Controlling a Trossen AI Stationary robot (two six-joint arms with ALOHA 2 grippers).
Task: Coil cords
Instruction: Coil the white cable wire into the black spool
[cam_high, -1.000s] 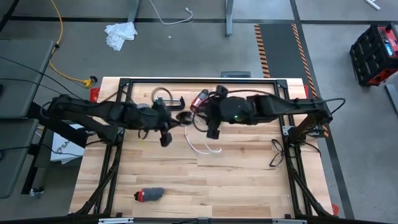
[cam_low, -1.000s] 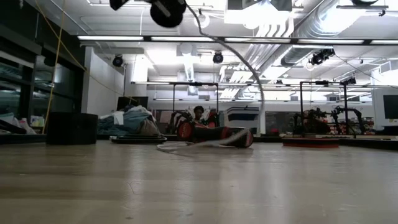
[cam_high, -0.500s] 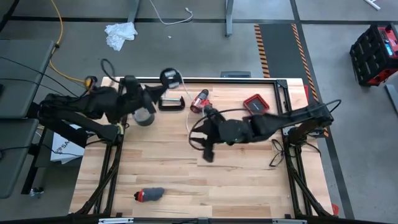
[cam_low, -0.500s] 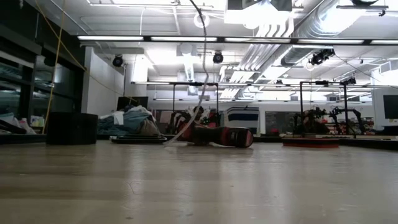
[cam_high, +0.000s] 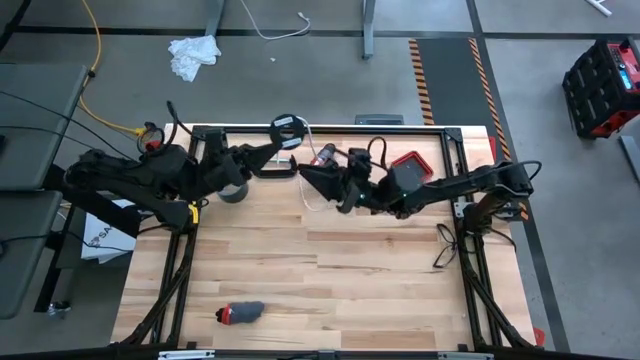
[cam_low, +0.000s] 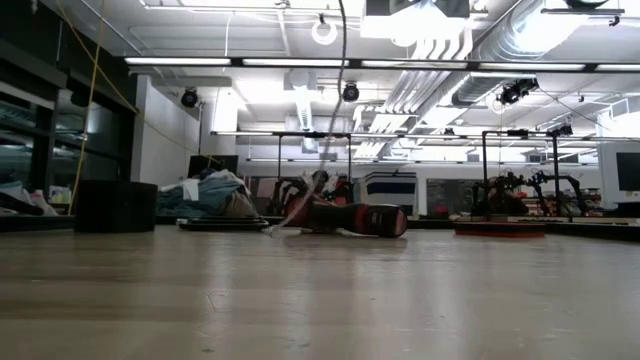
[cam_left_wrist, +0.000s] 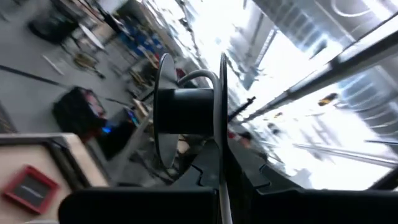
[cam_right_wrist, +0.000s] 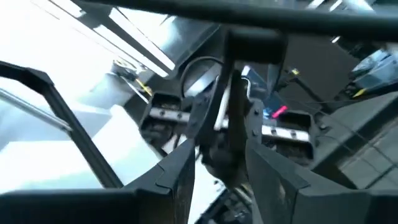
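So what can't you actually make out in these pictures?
- High view: how the white cable runs past the right gripper; the arm covers it.
- Low view: both grippers, cut off by the top edge.
- Left wrist view: the left gripper's hold on the disc; blur.
- Right wrist view: blurred.

Left arm reaches along the table's far edge toward centre; left gripper (cam_high: 278, 148) raised, jaws closed. Right arm extends from the right side toward the left one; right gripper (cam_high: 308, 178) just beside the left gripper, its fingers (cam_right_wrist: 177, 177) parted, wrist tilted upward.
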